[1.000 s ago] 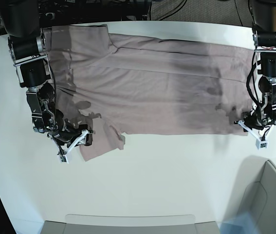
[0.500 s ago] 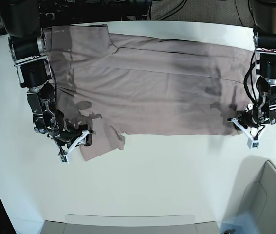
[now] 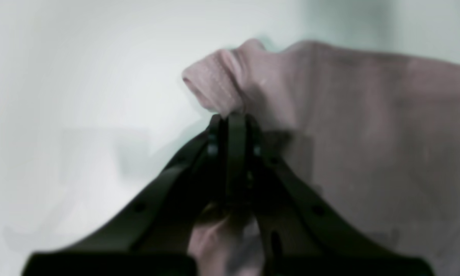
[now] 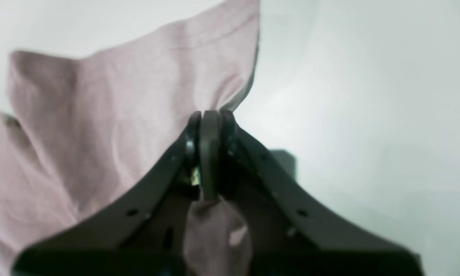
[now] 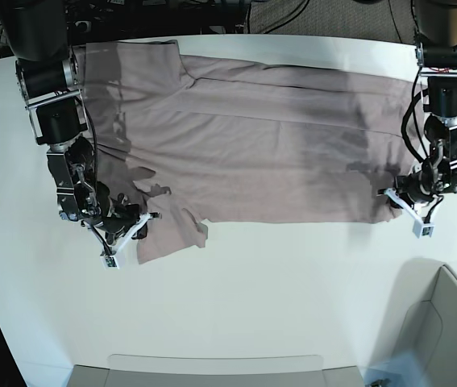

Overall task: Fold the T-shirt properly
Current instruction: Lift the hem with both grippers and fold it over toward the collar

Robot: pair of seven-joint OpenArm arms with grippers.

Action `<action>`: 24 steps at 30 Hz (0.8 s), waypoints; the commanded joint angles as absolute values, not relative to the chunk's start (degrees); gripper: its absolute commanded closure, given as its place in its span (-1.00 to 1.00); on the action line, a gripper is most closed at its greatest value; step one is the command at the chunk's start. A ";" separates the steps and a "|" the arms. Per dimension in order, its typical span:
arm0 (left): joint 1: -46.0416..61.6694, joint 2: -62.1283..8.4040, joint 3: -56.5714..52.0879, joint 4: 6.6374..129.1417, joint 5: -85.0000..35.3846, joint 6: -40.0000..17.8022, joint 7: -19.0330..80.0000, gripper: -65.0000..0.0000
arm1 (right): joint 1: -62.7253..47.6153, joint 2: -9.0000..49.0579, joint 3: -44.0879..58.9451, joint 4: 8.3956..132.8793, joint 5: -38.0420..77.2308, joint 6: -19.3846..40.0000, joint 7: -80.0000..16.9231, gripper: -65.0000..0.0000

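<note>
Both grippers just pinched shut on the shirt [image 5: 260, 145]
Left gripper [image 3: 230, 117] grips its sleeve, right gripper [image 4: 210, 115] its hem corner; lifting looks next.

Right wrist cam is pretty blurry, but the right hand [image 4: 210, 119] has its dark jaws pinched together on a fold of the T-shirt [image 4: 111, 126]. The mauve-pink fabric bunches up and fans out to the left, and a bit pokes through below the jaws. White tabletop [image 4: 367, 96] fills the right side.
</note>
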State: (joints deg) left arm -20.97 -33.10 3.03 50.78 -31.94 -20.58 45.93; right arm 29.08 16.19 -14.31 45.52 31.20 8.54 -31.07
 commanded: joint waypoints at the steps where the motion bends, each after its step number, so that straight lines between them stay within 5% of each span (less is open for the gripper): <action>1: -22.46 -34.42 1.10 52.62 -31.78 -20.18 44.97 1.00 | 30.81 16.75 -14.02 47.69 31.60 8.75 -29.58 1.00; 24: -17.71 -34.59 -8.92 64.40 -32.04 -20.18 51.56 1.00 | 25.36 19.38 -6.37 69.76 32.04 8.75 -40.84 1.00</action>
